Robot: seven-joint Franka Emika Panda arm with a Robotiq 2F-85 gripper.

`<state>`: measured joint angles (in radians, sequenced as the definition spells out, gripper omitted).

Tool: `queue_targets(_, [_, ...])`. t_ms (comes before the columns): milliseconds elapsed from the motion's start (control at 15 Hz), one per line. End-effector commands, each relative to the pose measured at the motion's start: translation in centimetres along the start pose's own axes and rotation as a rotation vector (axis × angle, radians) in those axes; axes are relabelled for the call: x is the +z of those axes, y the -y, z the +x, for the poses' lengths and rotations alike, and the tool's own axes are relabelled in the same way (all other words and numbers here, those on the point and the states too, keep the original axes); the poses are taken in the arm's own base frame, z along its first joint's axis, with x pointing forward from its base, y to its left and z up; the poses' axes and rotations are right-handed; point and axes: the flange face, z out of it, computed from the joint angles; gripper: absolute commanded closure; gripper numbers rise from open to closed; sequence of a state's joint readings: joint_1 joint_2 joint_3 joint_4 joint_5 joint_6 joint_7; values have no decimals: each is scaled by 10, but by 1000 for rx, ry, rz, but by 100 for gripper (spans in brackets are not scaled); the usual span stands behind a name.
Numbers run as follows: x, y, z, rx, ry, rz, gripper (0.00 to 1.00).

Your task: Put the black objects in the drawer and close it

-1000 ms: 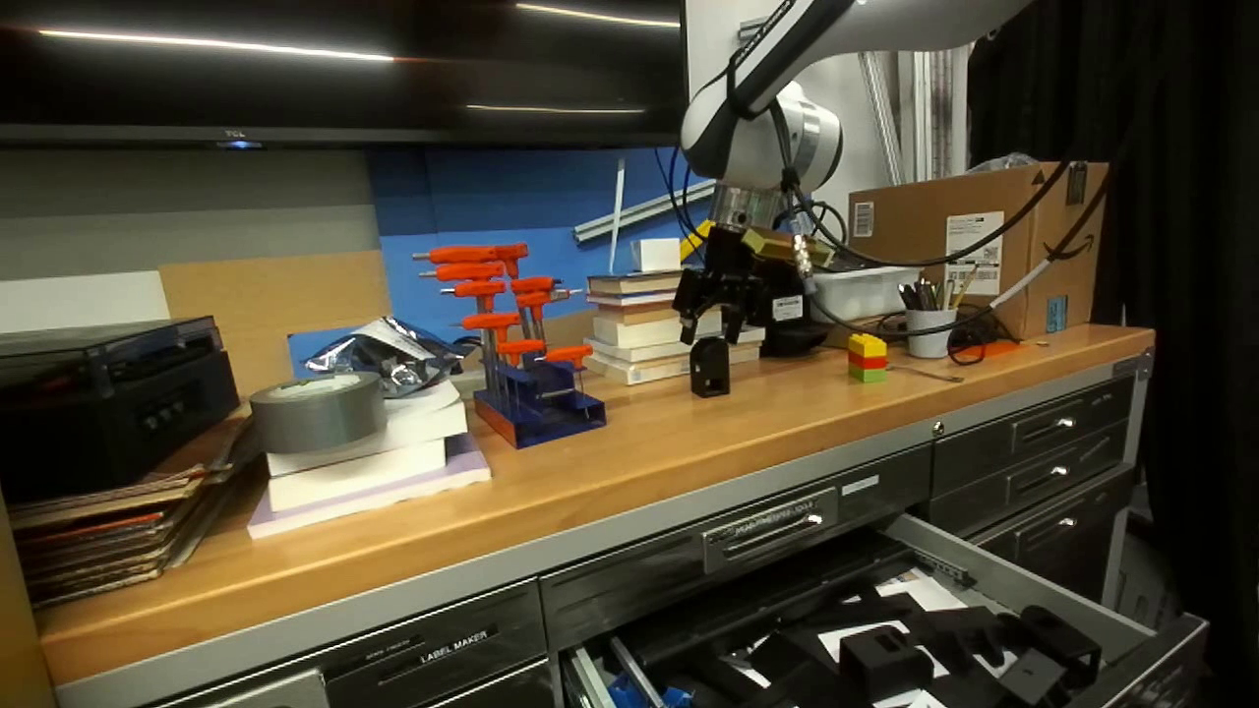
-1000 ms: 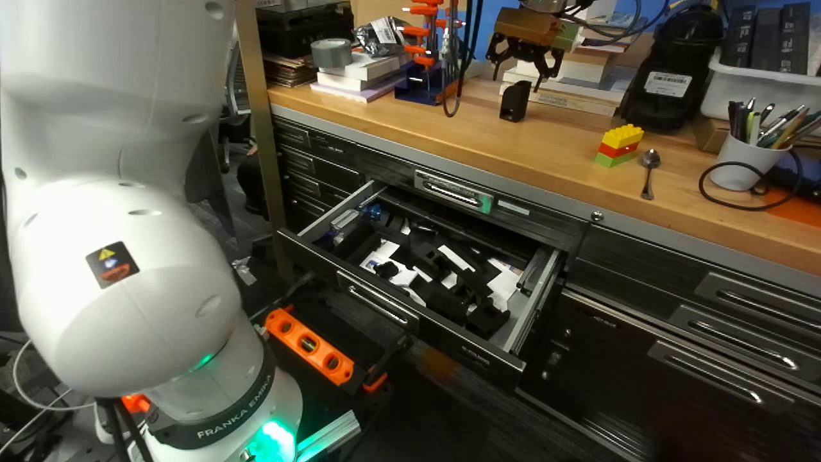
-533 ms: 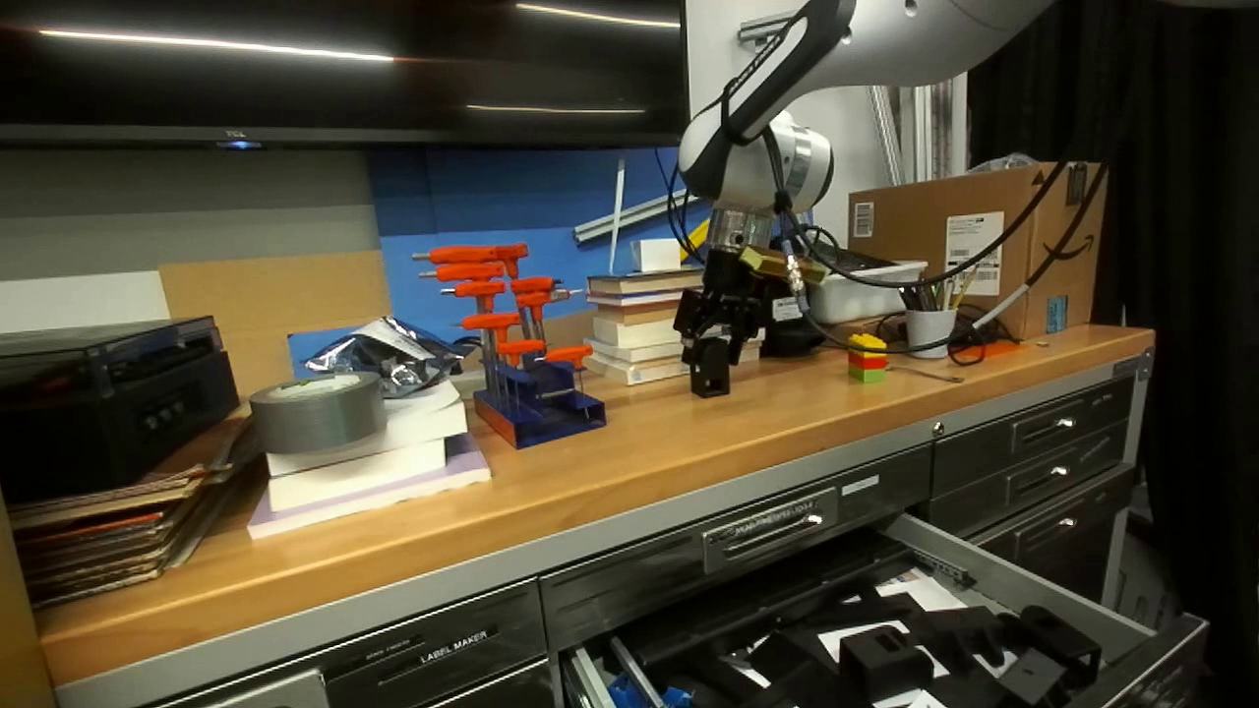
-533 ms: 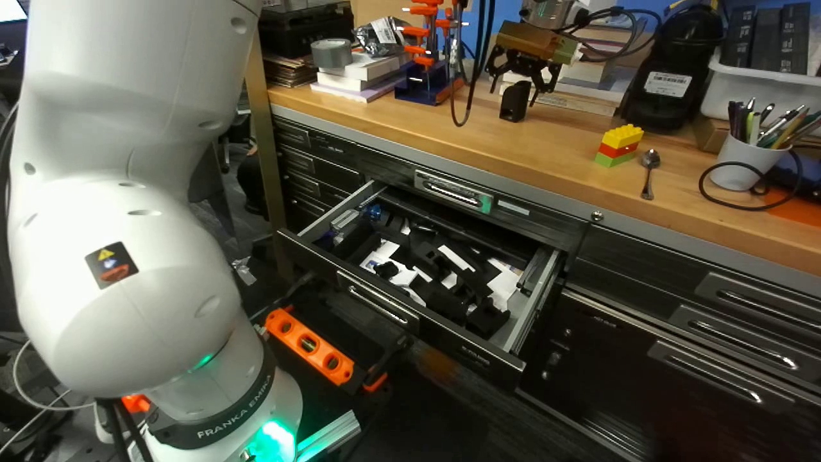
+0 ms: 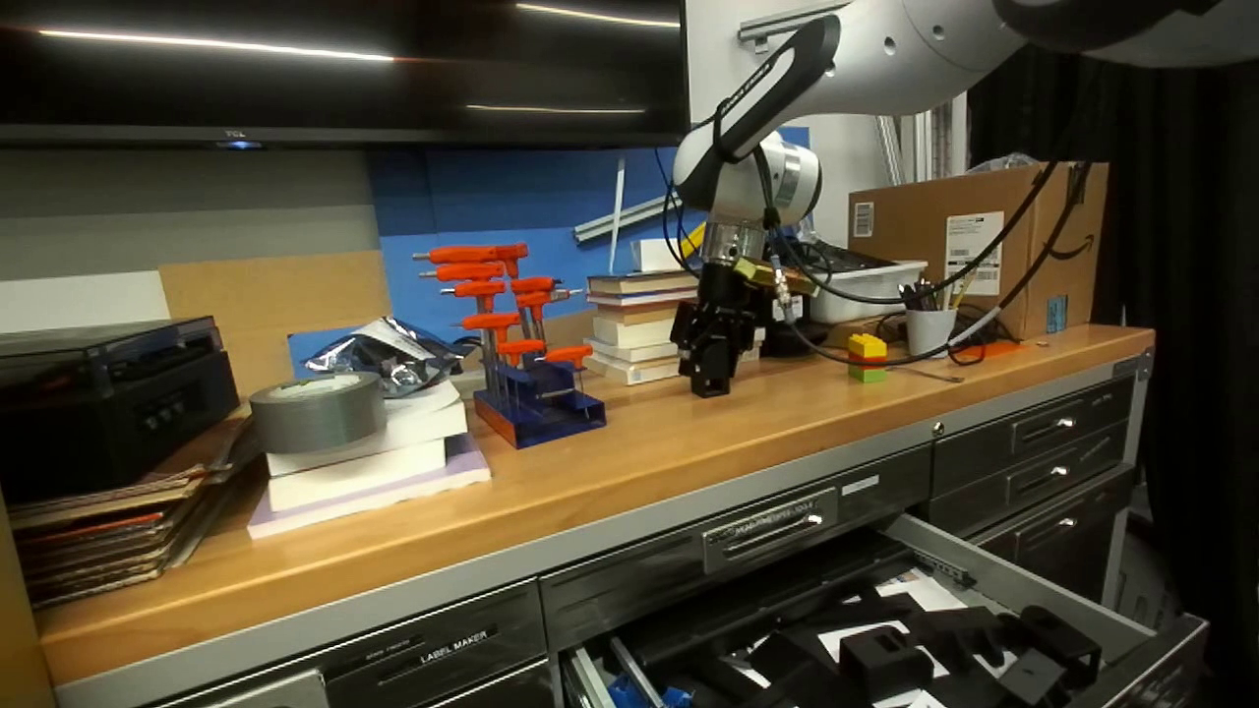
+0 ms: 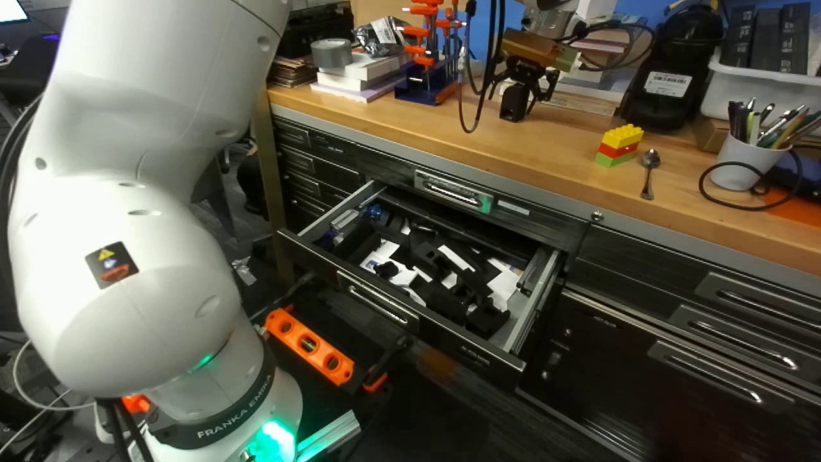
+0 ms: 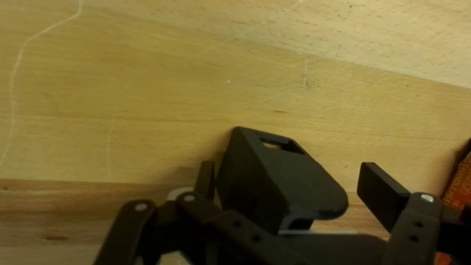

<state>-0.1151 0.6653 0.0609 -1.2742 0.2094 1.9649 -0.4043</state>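
– Spot much at the left of the bench (image 5: 649, 433)?
– Find tape (image 5: 317, 421) flat on books (image 5: 364, 480), just beside a silver bag (image 5: 389, 356). Next along, see orange-handled hex keys (image 5: 492, 321) standing in a blue rack (image 5: 546, 405).
– And further right?
– Pick out bricks (image 6: 617, 149), yellow over red over green, then a spoon (image 6: 648, 173) lying between those and a white cup (image 6: 741, 147). Notice pens (image 6: 750, 123) leaning in the cup.
– Anything behind?
– Make out a white bin (image 6: 789, 83) in both exterior views. Also, in an exterior view, see a cardboard box (image 5: 905, 216) with a white label (image 5: 964, 231).
– And above?
– See a TV (image 5: 344, 88), crossed by bright streaks.
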Motion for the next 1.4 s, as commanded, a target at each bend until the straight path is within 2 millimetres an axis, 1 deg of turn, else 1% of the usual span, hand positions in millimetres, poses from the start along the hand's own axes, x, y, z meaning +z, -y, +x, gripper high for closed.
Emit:
queue_targets(0, [-4, -1, 13, 3, 14, 10, 0])
queue_targets(267, [0, 0, 18, 6, 39, -1, 0])
queue_targets(333, [-1, -1, 19, 2, 43, -4, 25])
queue_targets(400, [-1, 0, 19, 2, 50, -7, 28])
queue_targets(467, [0, 1, 20, 1, 56, -13, 34])
queue_targets(533, [-2, 0, 21, 1, 61, -18, 44])
queue_targets(667, [0, 2, 21, 5, 74, -29, 58])
queue_targets(733, [-2, 1, 21, 6, 78, -33, 67])
queue_targets(800, [-2, 2, 21, 8, 83, -37, 73])
queue_targets(867, [-1, 4, 22, 10, 91, -45, 72])
queue_targets(1067, [-11, 6, 20, 22, 98, -81, 72])
queue_targets(1267, [-35, 6, 14, 63, 98, -149, 72])
queue_targets(1333, [-46, 5, 11, 81, 93, -169, 72])
